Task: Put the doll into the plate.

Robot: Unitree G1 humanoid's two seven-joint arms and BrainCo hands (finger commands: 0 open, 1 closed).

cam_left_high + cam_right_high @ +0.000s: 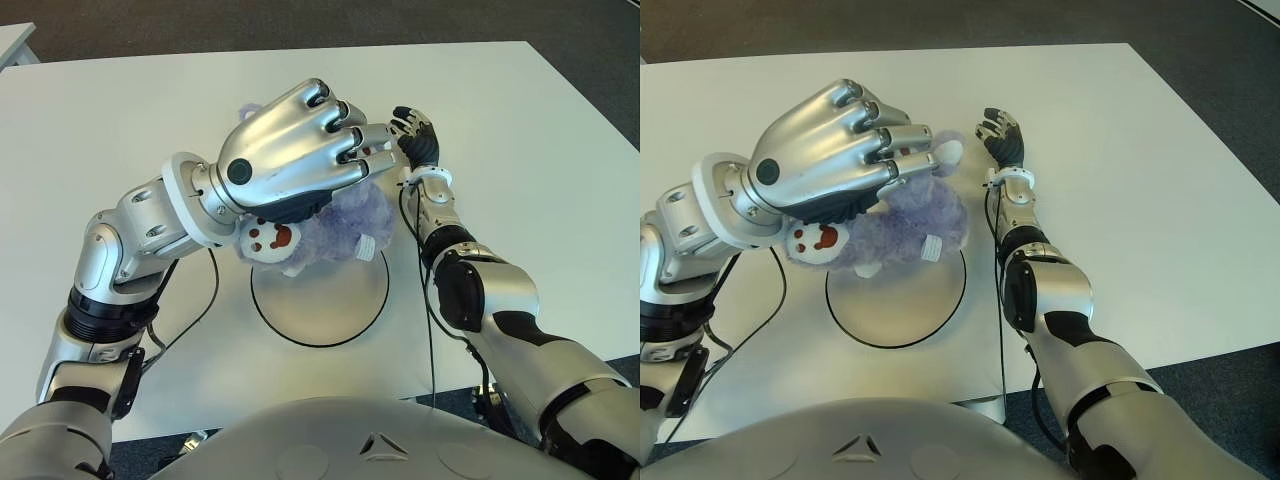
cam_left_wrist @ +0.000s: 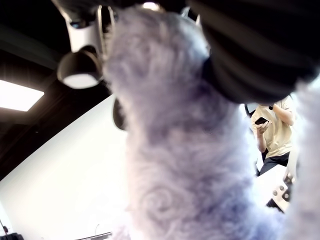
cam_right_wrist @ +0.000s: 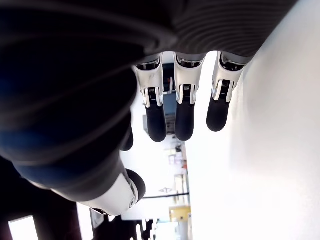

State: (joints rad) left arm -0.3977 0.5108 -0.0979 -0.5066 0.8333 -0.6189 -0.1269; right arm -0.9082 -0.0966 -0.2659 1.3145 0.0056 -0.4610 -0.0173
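Left hand, silver multi-fingered, centre of the left eye view, palm down, fingers curled over a fluffy lavender plush doll. The doll hangs under the palm, not resting on anything I can make out; its white foot sole with dark red markings pokes out below the wrist side, a white paw on the far side. Left wrist view is filled with purple fur pressed against the dark palm, so the grip reads as closed on the doll.

Round white plate with a thin dark rim sits on the white table, just below centre. The doll hangs over the plate's upper edge, overlapping it in both eye views. Held high likely to clear the rim before lowering; judged mid-carry, release not yet done.

Right hand, dark-fingered, shows right of the doll, upper centre. Its wrist view shows fingers extended, apart, holding nothing. Looks idle, kept off the plate's approach.
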